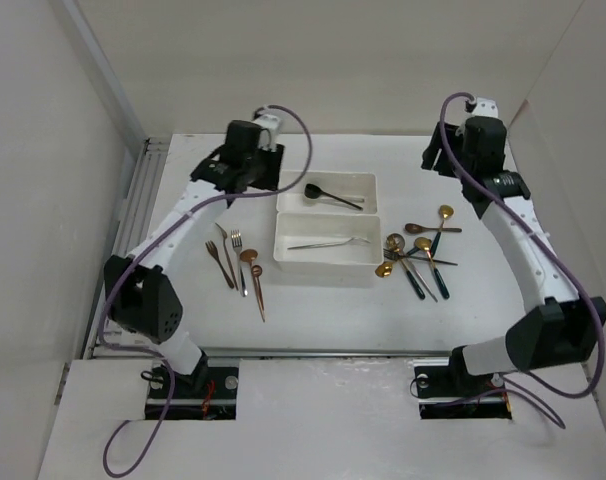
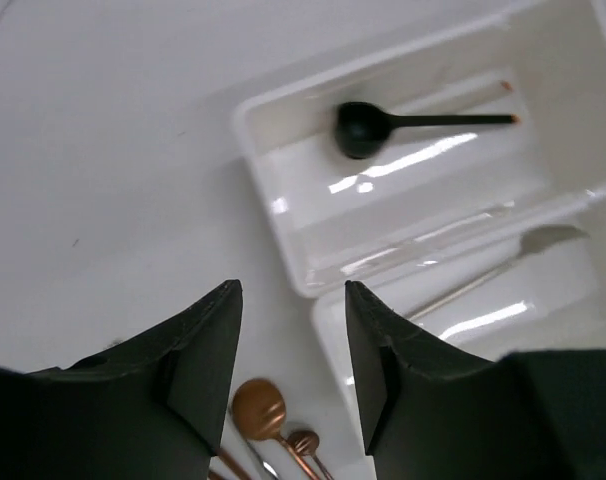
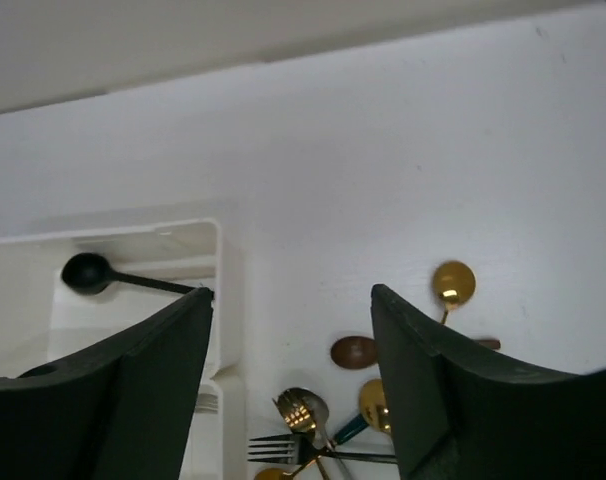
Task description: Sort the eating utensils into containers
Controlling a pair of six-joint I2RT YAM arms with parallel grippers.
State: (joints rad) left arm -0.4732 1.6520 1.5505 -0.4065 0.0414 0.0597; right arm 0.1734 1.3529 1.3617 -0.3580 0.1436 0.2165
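On the left, some copper pieces (image 1: 238, 262) lie on the counter (image 1: 313, 320). In the middle, the far tray (image 1: 328, 176) holds a black spoon (image 1: 333, 197), and the near tray (image 1: 323, 272) holds a silver piece (image 1: 328, 243). On the right, a bigger pile (image 1: 418, 252) waits. The left tool (image 2: 290, 300) and right tool (image 3: 291, 300) are wide open and hold nothing. I think the job has barely begun.

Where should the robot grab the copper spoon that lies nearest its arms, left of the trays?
Probably the thin handle's near end, straight down from above, with the left tool closing across it. The copper spoon lies flat, and that end sticks out clear, while its bowl sits close beside a neighbouring spoon.
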